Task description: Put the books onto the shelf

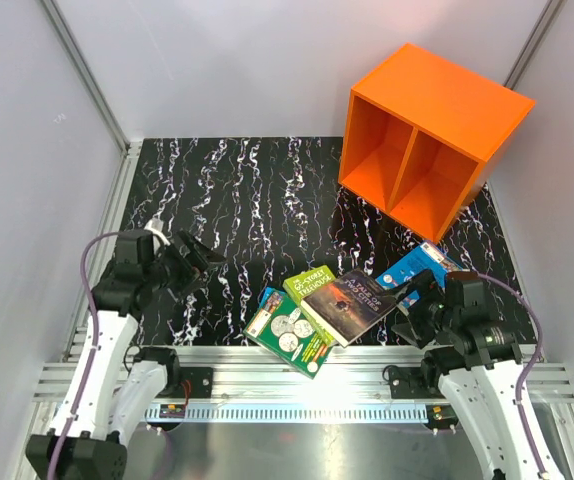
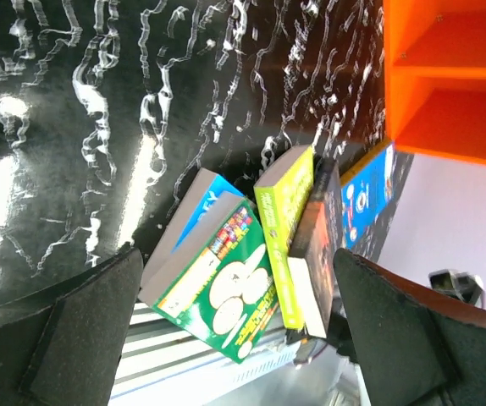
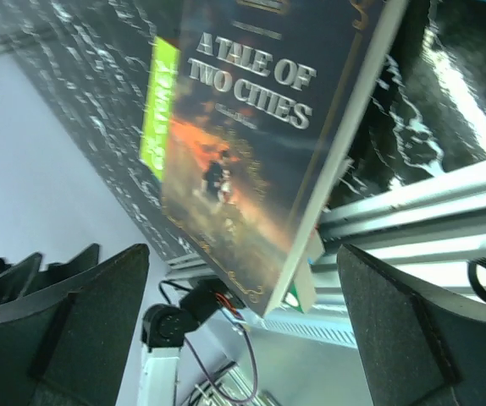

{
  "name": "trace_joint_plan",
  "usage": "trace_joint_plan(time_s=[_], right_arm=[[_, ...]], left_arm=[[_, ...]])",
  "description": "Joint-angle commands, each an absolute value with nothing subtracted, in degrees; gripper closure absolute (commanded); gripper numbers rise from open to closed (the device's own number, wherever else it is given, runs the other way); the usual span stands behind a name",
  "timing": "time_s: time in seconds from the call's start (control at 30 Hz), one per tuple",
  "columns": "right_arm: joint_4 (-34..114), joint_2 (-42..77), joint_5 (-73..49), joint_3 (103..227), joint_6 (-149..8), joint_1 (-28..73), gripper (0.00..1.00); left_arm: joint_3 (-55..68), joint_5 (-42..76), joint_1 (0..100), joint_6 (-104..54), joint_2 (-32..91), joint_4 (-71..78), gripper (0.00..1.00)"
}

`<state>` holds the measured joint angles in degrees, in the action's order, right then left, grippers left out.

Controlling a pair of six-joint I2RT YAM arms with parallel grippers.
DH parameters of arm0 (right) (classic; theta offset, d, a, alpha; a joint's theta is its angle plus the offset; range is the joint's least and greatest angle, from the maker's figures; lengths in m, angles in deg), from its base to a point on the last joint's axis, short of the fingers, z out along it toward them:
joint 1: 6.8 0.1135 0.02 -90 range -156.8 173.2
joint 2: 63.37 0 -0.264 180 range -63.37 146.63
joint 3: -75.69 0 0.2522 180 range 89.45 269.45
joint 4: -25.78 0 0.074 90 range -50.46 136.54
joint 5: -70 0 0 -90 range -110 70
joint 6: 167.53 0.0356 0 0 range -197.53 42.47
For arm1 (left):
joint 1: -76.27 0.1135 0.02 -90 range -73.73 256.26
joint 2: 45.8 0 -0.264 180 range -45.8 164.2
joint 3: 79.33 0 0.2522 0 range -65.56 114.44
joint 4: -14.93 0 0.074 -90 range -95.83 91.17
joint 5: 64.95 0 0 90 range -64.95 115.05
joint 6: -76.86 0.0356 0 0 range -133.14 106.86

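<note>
Top external view: showed the orange shelf (image 1: 432,135) at 1 o'clock on the black marbled worktop (image 1: 237,200). Stood turned a bit, with its open face toward 7 o'clock and a divider making two tall compartments.

Found the books in a loose pile near 6 o'clock, reaching close to the shelf. Saw the dark book (image 1: 352,303) on top, lying over the light-green book (image 1: 309,283) and the green book with coins (image 1: 289,335). Spotted the blue book with a round emblem (image 1: 419,262) poking out from the pile toward 2 o'clock.

Left wrist view: caught a second blue book (image 2: 205,203) tucked under the green book with coins.

Found the left jaws at 9 o'clock, spread wide, holding nothing, well apart from the books. Found the right jaws at 4 o'clock, just beside the dark book, spread wide too, gripping nothing.

Right wrist view: read "A Tale of Two Cities" on the dark book. Saw its corner between the two black fingers (image 3: 65,338), apart from both.
</note>
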<state>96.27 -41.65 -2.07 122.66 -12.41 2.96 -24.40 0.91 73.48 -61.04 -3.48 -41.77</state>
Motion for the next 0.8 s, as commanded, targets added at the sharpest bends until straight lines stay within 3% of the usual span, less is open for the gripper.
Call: trace_joint_plan(time_s=[0.0,0.13,0.27,0.57,0.77], right_arm=[[97.0,-41.1,1.4,124.0,-14.4,3.2,0.00],[91.2,-33.9,10.2,115.6,-13.2,3.2,0.00],[91.0,-32.1,9.2,112.4,-13.5,3.2,0.00],[78.9,-26.6,8.1,104.4,-9.6,3.2,0.00],[73.0,-18.9,1.2,107.2,-9.6,3.2,0.00]], left_arm=[[-19.3,2.5,67.1,-61.1,-0.8,-37.4,0.01],[-16.8,11.6,56.5,-62.1,6.8,-34.8,0.01],[-11.9,16.5,46.8,-64.1,16.7,-31.8,0.01],[0.0,13.7,44.2,-60.5,32.6,-29.3,0.02],[4.0,12.1,44.0,-57.4,37.3,-30.8,0.04]])
